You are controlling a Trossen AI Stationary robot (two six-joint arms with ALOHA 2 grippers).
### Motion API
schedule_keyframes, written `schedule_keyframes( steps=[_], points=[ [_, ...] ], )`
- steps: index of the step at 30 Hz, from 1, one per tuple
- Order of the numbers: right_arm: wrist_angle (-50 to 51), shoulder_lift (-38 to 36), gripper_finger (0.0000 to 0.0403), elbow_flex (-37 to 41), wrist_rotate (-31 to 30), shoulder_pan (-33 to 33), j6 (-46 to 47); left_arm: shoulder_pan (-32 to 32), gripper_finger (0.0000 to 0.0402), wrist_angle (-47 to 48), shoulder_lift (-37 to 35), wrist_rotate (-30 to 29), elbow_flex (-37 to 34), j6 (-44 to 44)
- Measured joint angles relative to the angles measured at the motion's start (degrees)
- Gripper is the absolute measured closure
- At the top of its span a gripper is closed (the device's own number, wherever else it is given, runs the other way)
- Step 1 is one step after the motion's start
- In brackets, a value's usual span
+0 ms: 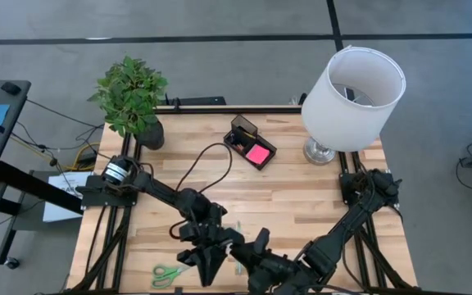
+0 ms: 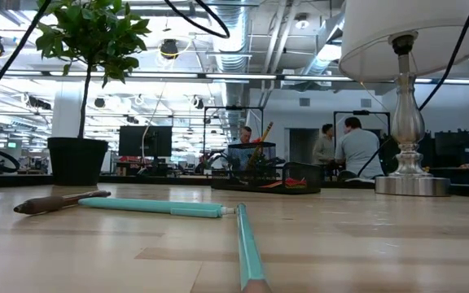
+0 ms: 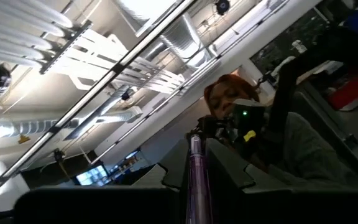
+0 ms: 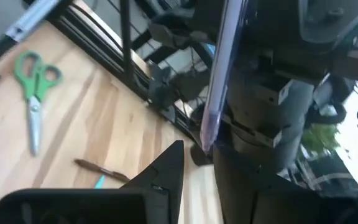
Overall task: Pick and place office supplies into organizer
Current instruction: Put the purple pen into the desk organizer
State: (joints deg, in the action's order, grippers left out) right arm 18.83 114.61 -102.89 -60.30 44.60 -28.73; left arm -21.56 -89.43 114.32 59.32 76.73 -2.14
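Right beside the right hand [image 1: 256, 246], the left hand [image 1: 206, 264] pinches a purple pen [image 3: 197, 180] upright; a clumsy handover could drop it, though the right's grip I cannot tell.

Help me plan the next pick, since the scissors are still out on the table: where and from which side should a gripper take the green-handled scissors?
Take the green-handled scissors from straight above, fingers closing across the narrow neck where handles meet blades. They lie flat and closed on the wooden table near its front edge, so only a top-down approach looks workable.
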Motion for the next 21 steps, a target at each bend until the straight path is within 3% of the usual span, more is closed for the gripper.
schedule_keyframes(
  steps=[9,21],
  points=[
    [-7.13,0.0,0.0324,0.0,6.14,-0.11,-10.37,-1.36,0.0372,0.12,-0.04,5.38,2.67,-1.69],
    [-7.17,0.0,0.0324,0.02,3.17,1.75,-15.47,-2.96,0.0372,0.31,-0.04,5.08,2.83,-3.76]
  ],
)
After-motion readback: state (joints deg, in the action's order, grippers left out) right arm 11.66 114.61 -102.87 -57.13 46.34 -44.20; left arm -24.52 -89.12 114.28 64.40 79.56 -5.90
